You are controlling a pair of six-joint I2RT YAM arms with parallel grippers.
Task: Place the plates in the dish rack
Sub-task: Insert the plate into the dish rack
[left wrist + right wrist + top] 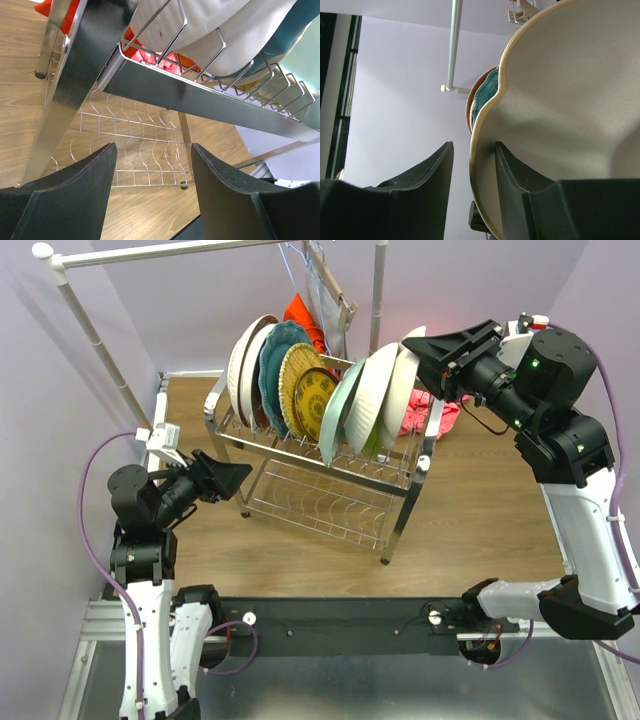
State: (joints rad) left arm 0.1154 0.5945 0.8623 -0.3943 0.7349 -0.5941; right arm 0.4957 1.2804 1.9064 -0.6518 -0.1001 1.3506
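Release is in hand: your right jaws straddle the rim of the cream plate [404, 386], stood at the 2 o'clock end of the dish rack [405, 510], seemingly spread clear of it. Withdraw straight back. Left jaws hang spread, empty, at 9 o'clock.

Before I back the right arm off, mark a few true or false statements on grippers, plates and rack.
1. The left gripper is open and empty. True.
2. The rack holds plates on its lower tier. False: all sit on the upper tier.
3. The right gripper has its jaws either side of the rightmost plate. True.
4. The plates lie flat in a stack. False: they stand on edge, leaning.
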